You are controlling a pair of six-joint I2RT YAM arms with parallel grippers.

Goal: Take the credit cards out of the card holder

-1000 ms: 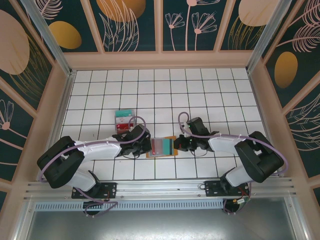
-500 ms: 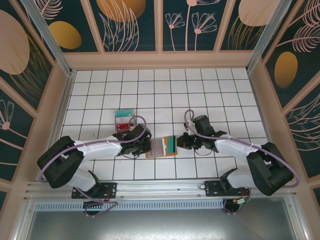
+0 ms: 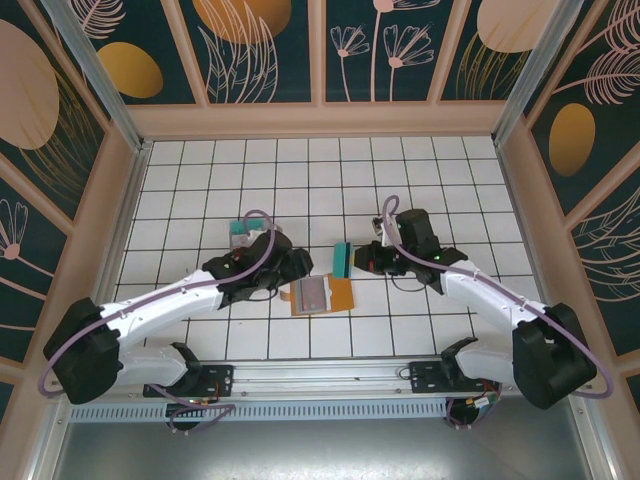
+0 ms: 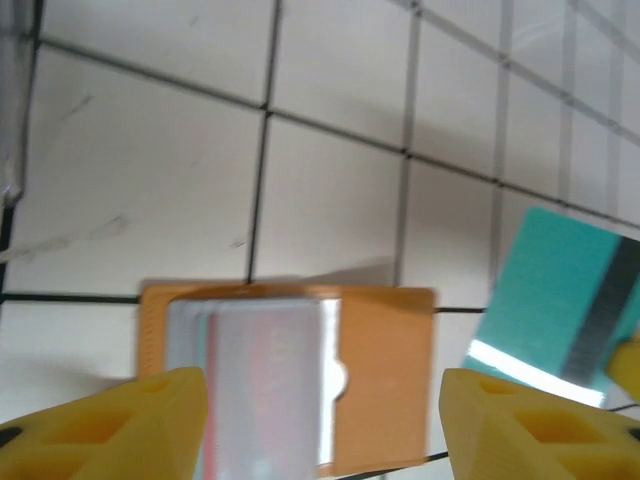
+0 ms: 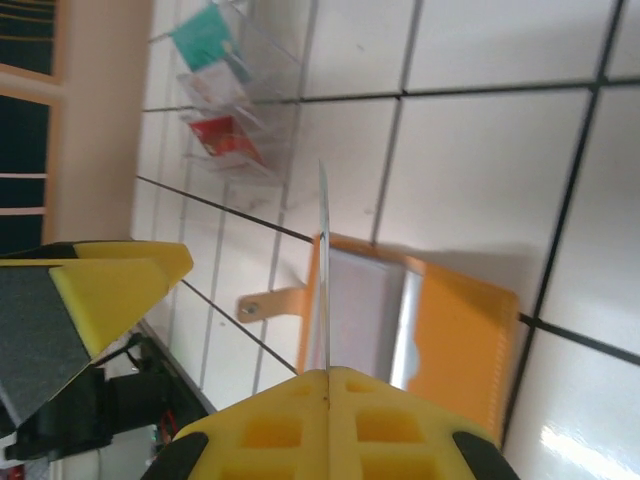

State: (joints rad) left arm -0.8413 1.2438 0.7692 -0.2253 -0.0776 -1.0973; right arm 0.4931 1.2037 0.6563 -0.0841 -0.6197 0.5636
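**Left jaws spread, right jaws clamped on a card**

The white-and-black left arm [image 3: 170, 300] is lying stretched out low from its base toward the orange-tan leather-like card holder [image 3: 338, 296]. Its yellow-fingered left gripper [image 3: 297, 266] is hovering by the holder's far left corner, jaws standing wide apart with nothing between them. The white-and-black right arm [image 3: 480, 285] is angling in from the opposite side. Its right gripper [image 3: 362, 259] is hanging just beyond the holder's far right corner, fingers pinching a teal plastic credit card [image 3: 342, 260].
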